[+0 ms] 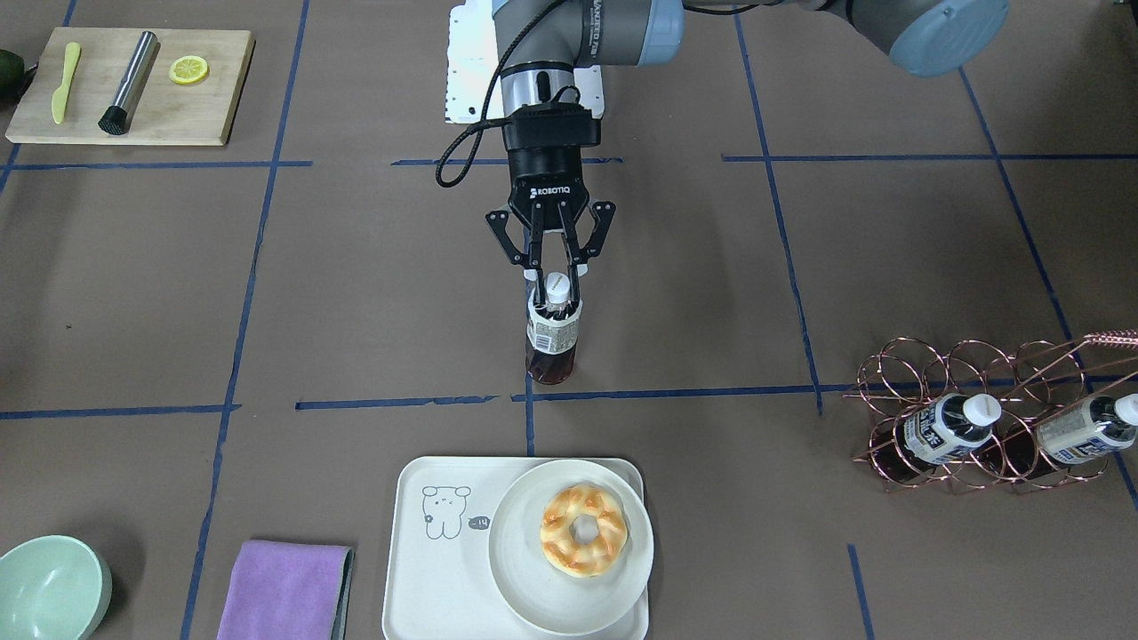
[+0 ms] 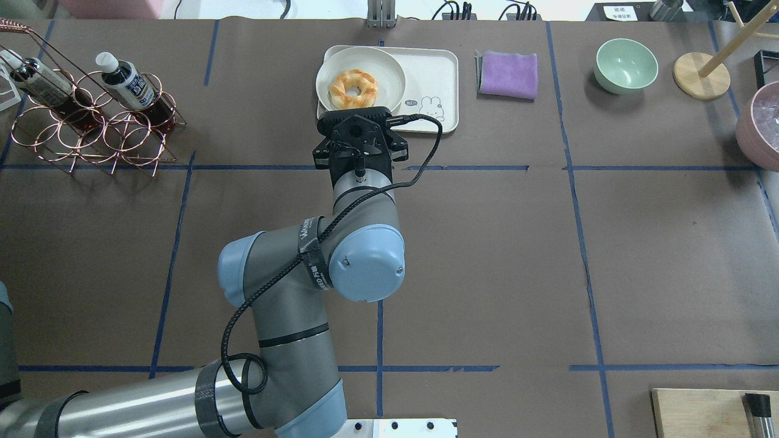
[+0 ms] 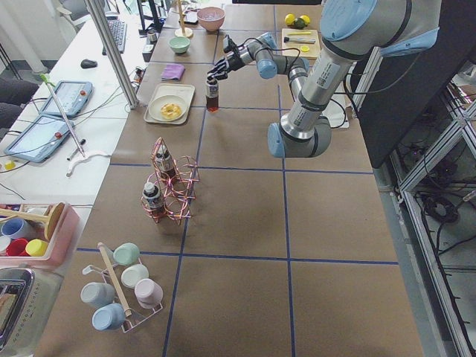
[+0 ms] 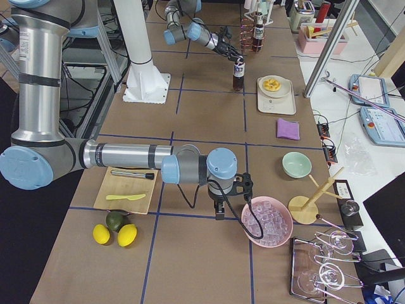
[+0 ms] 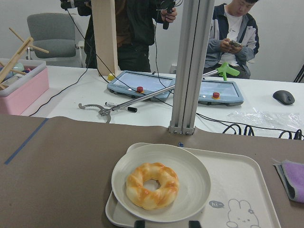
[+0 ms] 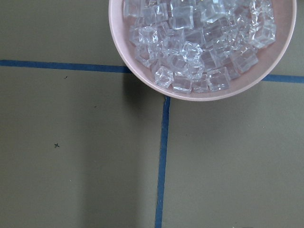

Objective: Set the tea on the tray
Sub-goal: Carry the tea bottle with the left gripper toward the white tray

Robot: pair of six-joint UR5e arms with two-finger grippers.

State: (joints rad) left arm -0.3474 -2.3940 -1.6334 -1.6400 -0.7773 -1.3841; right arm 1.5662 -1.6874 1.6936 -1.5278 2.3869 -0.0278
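Observation:
My left gripper (image 1: 556,293) is shut on the neck of a tea bottle (image 1: 552,342), dark brown with a white cap and a pale label. The bottle is upright, at or just above the table; I cannot tell which. It is on the robot's side of the cream-white tray (image 1: 427,578), a short gap away. The left wrist view looks over the tray (image 5: 247,190). The tea also shows in the exterior left view (image 3: 213,93). My right gripper (image 4: 218,206) shows only in the exterior right view, beside a pink bowl of ice; it is open.
A round white plate (image 1: 533,591) with a doughnut (image 1: 582,531) fills one half of the tray; the rabbit half is bare. A copper wire rack (image 1: 978,427) holds two more bottles. A purple cloth (image 1: 284,591), a green bowl (image 1: 49,591) and a wooden board (image 1: 133,84) lie around.

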